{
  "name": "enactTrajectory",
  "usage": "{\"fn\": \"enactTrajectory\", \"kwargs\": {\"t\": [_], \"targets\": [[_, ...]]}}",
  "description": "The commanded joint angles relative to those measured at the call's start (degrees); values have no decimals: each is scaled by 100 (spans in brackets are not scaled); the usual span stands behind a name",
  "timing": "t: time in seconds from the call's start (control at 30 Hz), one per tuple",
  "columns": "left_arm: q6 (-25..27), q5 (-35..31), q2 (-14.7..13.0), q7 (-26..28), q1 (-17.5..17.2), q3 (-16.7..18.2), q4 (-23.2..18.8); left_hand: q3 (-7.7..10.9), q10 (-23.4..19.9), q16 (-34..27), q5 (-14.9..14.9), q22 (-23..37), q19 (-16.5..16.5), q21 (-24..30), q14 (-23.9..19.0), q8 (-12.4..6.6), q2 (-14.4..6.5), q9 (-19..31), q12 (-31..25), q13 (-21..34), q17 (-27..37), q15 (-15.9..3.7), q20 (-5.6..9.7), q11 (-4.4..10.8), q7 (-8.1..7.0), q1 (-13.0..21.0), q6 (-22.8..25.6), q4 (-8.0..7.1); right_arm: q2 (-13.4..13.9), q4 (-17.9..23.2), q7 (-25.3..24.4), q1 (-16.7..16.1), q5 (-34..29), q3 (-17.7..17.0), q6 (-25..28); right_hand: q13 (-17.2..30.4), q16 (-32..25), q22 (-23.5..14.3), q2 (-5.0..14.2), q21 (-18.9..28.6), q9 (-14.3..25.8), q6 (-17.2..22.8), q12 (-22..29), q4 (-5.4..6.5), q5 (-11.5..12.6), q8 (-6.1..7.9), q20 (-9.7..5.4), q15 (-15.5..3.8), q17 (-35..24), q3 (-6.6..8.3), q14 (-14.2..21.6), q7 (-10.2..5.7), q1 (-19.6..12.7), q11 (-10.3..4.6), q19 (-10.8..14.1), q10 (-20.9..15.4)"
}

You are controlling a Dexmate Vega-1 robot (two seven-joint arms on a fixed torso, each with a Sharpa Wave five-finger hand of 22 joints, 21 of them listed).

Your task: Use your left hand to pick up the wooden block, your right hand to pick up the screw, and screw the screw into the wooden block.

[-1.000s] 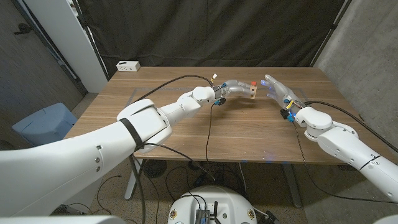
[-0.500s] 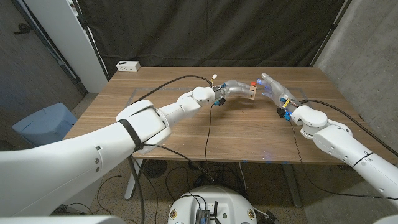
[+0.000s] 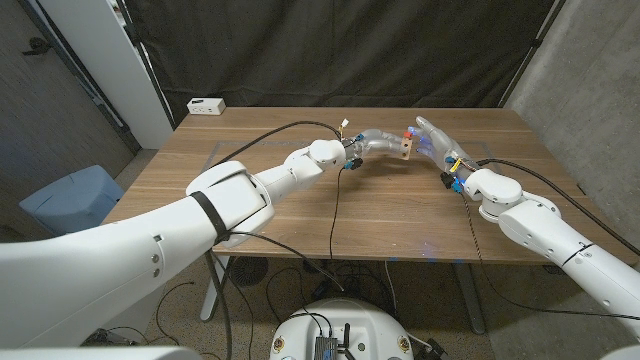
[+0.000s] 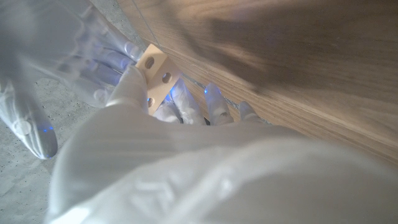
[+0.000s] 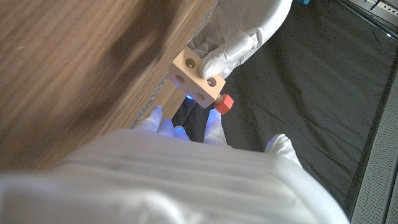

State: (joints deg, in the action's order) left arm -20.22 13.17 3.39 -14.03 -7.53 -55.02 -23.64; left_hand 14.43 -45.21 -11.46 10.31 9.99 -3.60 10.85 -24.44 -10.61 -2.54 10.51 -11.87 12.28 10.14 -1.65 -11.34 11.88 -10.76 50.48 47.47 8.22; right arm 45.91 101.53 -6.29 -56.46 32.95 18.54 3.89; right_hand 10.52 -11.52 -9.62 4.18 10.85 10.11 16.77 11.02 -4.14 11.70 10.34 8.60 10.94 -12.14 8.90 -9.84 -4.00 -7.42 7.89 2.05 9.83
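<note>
Left hand (image 3: 375, 141) holding the wooden block (image 3: 405, 148) above the table (image 3: 300, 215) toward its far edge, red screw (image 3: 407, 133) on the block's top, right hand (image 3: 437, 140) just beside it, fingers spread, holding nothing

A wooden table (image 3: 300, 215) stands before a black curtain (image 3: 340, 50). A small white box (image 3: 206, 104) lies on its far left corner. A blue bin (image 3: 70, 198) stands on the floor at the left.

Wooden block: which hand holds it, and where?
The left hand grips the wooden block by its middle; the red screw sticks out of it.
</note>
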Motion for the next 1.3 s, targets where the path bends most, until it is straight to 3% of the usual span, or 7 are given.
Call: {"fn": "enactTrajectory", "kwargs": {"t": [0.03,1.3], "targets": [[-152,-8,88,-10,39,-1,181,53,-7,16,25,11,33,21,30,-33,-3,24,0,-3,14,8,-23,20,8,-64,59,-7,43,130,7,-89,18,12,-26,14,-25,-18,-3,-3,6,34,2,33,58,15,23,27,-31,11,-610,15,52,-2,-37,228],[-606,-26,76,-192,-73,114,290,72,-4,13,25,11,31,23,22,-32,-2,24,0,-3,14,13,-29,20,7,-76,57,-2,239,633,-292,-566,39,-213,26,13,-38,-17,33,0,5,47,11,102,111,22,14,2,-38,-14,-597,10,152,-7,-39,222]]}}
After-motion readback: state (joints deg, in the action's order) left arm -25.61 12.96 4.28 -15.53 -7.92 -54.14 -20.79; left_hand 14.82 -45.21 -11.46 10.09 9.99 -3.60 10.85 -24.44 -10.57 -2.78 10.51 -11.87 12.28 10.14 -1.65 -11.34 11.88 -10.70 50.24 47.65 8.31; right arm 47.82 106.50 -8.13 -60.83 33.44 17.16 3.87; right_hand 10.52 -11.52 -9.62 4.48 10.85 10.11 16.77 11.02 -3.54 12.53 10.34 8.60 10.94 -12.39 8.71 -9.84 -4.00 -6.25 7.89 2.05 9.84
